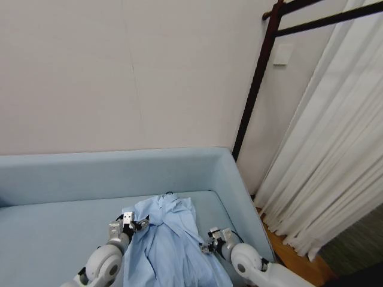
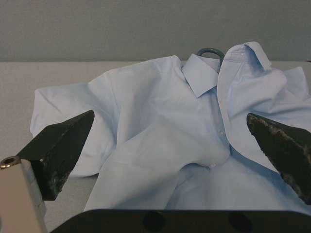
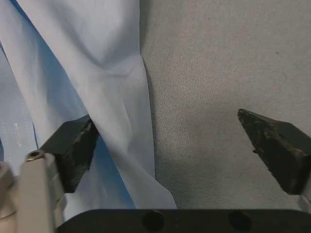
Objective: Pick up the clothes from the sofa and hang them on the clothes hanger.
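Light blue shirt (image 1: 167,242) is lying crumpled on the seat of the pale blue sofa (image 1: 60,221), toward the sofa's right end, its collar pointing to the backrest and its lower part reaching the seat's front edge. A grey hanger hook (image 2: 210,51) is poking out at the collar.

Left gripper (image 2: 170,116) is hovering at the shirt's left side, near the shoulder, with its jaws standing wide apart. The two dark fingers are flanking the front of the shirt and are gripping nothing (whether either tip is touching cloth cannot be told).

Right gripper (image 3: 166,121) is hanging low over the seat at the shirt's right edge, close to the sofa's right arm. Its jaws are likewise spread wide. One finger is lying over the shirt's loose hem, the other over bare cushion; nothing is being held between them.

A dark clothes rack (image 1: 257,78) is standing beyond the sofa's right rear corner, against the wall, with white curtains (image 1: 335,155) hanging to its right.
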Available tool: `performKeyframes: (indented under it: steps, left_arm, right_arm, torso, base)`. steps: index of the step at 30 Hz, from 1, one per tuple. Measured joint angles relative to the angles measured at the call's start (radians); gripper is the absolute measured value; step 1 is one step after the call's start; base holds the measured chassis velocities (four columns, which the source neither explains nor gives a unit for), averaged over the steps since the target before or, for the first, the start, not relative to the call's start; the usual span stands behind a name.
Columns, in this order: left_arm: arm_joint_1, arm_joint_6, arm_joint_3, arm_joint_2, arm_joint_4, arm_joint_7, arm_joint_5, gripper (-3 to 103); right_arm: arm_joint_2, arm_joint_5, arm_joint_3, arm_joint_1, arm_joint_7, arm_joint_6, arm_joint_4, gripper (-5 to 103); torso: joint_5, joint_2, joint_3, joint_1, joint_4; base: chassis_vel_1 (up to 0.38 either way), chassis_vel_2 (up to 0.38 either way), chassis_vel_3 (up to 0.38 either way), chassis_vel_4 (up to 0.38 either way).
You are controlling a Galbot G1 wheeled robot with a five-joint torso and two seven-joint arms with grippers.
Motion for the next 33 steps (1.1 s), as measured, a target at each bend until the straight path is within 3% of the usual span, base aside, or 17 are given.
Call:
performKeyframes:
  steps: [1,4,7,10,13,14,16,17,18,19,22,33]
  left_arm:
    - [0.000,-0.001,0.000,0.000,0.000,0.000,0.000,100]
    - [-0.001,-0.006,-0.001,0.002,0.003,0.000,-0.001,100]
    - [-0.002,-0.009,-0.001,0.003,0.007,0.000,-0.001,100]
    - [-0.004,-0.011,-0.002,0.003,0.012,0.000,-0.002,100]
    - [-0.004,-0.012,-0.002,0.004,0.013,0.000,-0.002,100]
    - [-0.004,-0.013,-0.002,0.004,0.014,0.000,-0.002,100]
    - [-0.004,-0.013,-0.002,0.005,0.015,0.000,-0.002,100]
    - [-0.004,-0.014,-0.002,0.005,0.015,0.000,-0.002,100]
    - [-0.002,-0.014,-0.002,0.004,0.015,0.001,-0.002,100]
    - [-0.002,-0.014,-0.002,0.004,0.015,0.001,-0.002,100]
    - [-0.001,-0.014,-0.001,0.004,0.015,0.001,-0.002,100]
    - [0.001,-0.015,0.004,0.006,0.007,0.002,-0.001,100]
  right_arm:
    - [0.001,-0.001,-0.002,0.000,0.000,0.001,-0.003,89]
    - [0.005,-0.006,-0.014,-0.004,0.002,0.011,-0.005,73]
    - [0.011,-0.008,-0.018,-0.006,0.011,0.017,-0.005,67]
    - [0.019,-0.009,-0.030,-0.006,0.028,0.024,-0.004,51]
    - [0.020,-0.011,-0.037,-0.006,0.032,0.028,-0.002,46]
    - [0.022,-0.012,-0.042,-0.006,0.038,0.032,0.004,35]
    - [0.022,-0.012,-0.046,-0.006,0.044,0.035,0.012,35]
    - [0.021,-0.012,-0.051,-0.006,0.049,0.038,0.023,29]
    - [0.011,-0.010,-0.071,-0.007,0.082,0.043,0.073,13]
    - [0.007,-0.006,-0.075,-0.008,0.089,0.040,0.088,8]
    - [-0.001,0.010,-0.087,-0.010,0.108,0.028,0.129,1]
    - [0.078,0.037,-0.209,0.057,0.166,0.033,0.185,0]
  torso:
    - [0.0000,0.000,0.000,0.000,0.0000]
    - [-0.0002,0.000,0.000,0.000,-0.0001]
    - [-0.0002,0.000,0.000,0.000,-0.0001]
    - [-0.0002,0.000,0.000,0.000,-0.0001]
    - [-0.0002,0.000,0.000,0.000,-0.0001]
    - [-0.0002,0.000,0.000,0.000,-0.0001]
    - [-0.0002,0.000,0.000,0.000,-0.0001]
    - [-0.0002,0.000,0.000,0.000,-0.0001]
    - [-0.0002,0.000,0.000,0.000,-0.0001]
    - [-0.0002,0.000,0.000,0.000,-0.0001]
    - [-0.0003,0.000,0.000,0.000,-0.0002]
    - [-0.0003,0.000,0.000,0.000,-0.0002]
  base:
    - [0.000,0.000,0.000,0.000]
    - [0.000,0.000,0.000,0.000]
    - [0.000,0.000,0.000,0.000]
    - [0.000,0.000,0.000,0.000]
    - [0.000,0.000,0.000,0.000]
    - [0.000,0.000,0.000,0.000]
    - [0.000,0.000,0.000,0.000]
    - [0.000,0.000,0.000,0.000]
    - [0.000,0.000,0.000,0.000]
    - [0.000,0.000,0.000,0.000]
    - [0.000,0.000,0.000,0.000]
    - [0.000,0.000,0.000,0.000]
